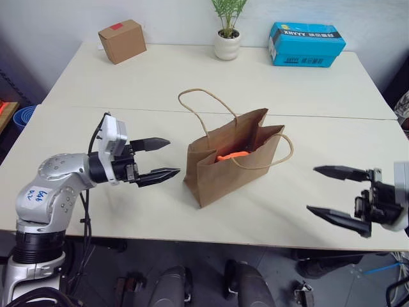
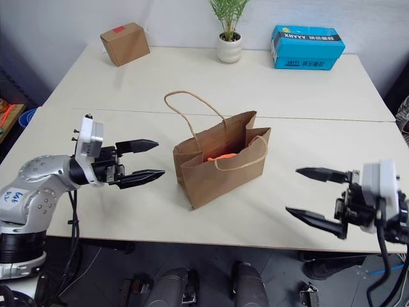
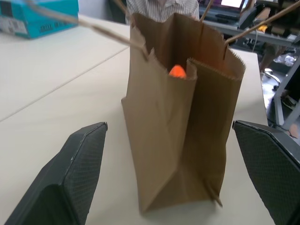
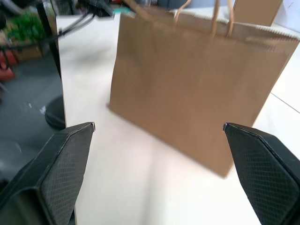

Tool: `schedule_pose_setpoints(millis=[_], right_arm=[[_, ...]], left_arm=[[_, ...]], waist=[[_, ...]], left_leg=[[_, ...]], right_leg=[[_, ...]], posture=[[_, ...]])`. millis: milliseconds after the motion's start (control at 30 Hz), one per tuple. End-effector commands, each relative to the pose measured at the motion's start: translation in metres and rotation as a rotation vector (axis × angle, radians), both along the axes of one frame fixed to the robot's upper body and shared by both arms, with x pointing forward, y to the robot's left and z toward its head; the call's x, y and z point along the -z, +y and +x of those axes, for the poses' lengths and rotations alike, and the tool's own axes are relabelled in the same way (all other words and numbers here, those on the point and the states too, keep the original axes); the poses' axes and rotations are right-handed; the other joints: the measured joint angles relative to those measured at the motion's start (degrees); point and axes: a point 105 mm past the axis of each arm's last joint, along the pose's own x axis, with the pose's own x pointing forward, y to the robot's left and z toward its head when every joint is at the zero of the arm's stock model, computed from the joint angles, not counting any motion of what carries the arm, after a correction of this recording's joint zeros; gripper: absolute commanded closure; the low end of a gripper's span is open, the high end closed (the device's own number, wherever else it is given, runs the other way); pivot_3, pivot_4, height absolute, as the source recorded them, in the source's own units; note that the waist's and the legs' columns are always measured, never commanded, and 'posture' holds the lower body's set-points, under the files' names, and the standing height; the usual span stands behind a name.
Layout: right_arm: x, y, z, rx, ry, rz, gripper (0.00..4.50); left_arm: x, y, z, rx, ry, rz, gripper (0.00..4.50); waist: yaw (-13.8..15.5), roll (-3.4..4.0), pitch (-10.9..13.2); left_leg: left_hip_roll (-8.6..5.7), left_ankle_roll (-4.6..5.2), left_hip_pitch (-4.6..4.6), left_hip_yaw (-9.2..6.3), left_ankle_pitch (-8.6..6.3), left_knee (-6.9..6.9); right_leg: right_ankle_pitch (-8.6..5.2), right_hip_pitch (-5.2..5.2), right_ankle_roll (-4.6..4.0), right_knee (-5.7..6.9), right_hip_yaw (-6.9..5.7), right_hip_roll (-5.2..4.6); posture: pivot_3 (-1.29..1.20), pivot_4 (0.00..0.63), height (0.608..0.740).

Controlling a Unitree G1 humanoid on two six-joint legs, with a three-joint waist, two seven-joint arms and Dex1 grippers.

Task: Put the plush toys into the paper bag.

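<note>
Standing on the table [image 1: 307,211], the paper bag [image 1: 223,167] has an orange plush toy [image 1: 231,155] inside. Both the left gripper [image 1: 163,160] and right gripper [image 1: 326,190] are open, empty, beside it.

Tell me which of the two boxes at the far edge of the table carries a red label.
The brown cardboard box at the far left corner; a red label sits on its top. The other one, the blue box at the far right beside the potted plant, shows white lettering instead.

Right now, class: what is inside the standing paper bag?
Inside the paper bag, an orange plush toy shows just below the open rim. The bag's brown walls cover the rest, so whether a second toy lies in there cannot be seen.
</note>
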Motion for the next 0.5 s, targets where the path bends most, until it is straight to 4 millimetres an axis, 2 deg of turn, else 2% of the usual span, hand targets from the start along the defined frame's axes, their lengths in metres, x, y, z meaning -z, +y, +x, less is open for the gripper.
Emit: schedule_pose_setpoints(millis=[33,167,233,333,367,400,500], right_arm=[[0.008,-0.005,-0.002,0.02,-0.05,-0.034,0.0],[0.01,0.003,-0.002,0.02,-0.057,-0.01,0.0],[0.008,0.007,-0.002,0.027,-0.077,0.004,0.0],[0.008,0.012,-0.004,0.035,-0.103,0.01,0.0],[0.008,0.013,-0.006,0.04,-0.109,0.01,0.0],[0.009,0.013,-0.008,0.043,-0.119,0.004,0.0],[0.011,0.014,-0.014,0.046,-0.148,-0.014,0.0]], left_arm=[[0.001,-0.026,-0.005,0.014,-0.044,-0.053,0.01],[0.011,-0.049,-0.011,0.029,-0.011,-0.085,0.01],[0.017,-0.056,-0.008,-0.005,-0.006,-0.089,0.01],[0.022,-0.063,0.007,-0.105,-0.017,-0.102,0.01],[0.024,-0.065,0.012,-0.125,-0.028,-0.095,0.4],[0.024,-0.068,0.015,-0.121,-0.02,-0.101,0.54],[0.027,-0.077,0.015,-0.037,-0.01,-0.081,1.54]], waist=[[0.0,0.0,0.0],[-0.1,0.0,0.0],[0.0,0.0,0.0],[0.1,0.0,0.0],[0.2,0.0,0.0],[0.2,0.0,0.0],[0.3,0.0,0.0]], left_leg=[[0.0,0.0,0.05,0.01,0.0,0.0],[0.01,-0.03,0.09,0.02,-0.01,-0.01],[0.04,-0.08,0.13,0.01,-0.01,-0.01],[0.03,-0.09,0.16,0.01,0.0,0.0],[0.02,-0.08,0.19,0.01,0.0,0.0],[0.0,-0.08,0.24,-0.01,0.0,0.0],[0.02,-0.05,0.62,-0.1,-0.09,-0.06]], right_leg=[[0.0,0.04,0.0,0.01,0.01,0.0],[0.0,0.05,-0.02,0.06,0.07,-0.05],[-0.02,0.05,-0.06,0.07,0.08,-0.07],[-0.03,0.08,-0.06,0.06,0.08,-0.06],[-0.03,0.11,-0.06,0.04,0.08,-0.06],[-0.03,0.15,-0.07,0.01,0.07,-0.06],[-0.03,0.64,-0.07,-0.36,-0.02,-0.07]], posture=[[0.0,0.15,0.74],[0.0,0.15,0.74],[0.0,0.15,0.74],[0.0,0.15,0.74],[0.0,0.15,0.74],[0.0,0.15,0.74],[0.0,0.15,0.74]])
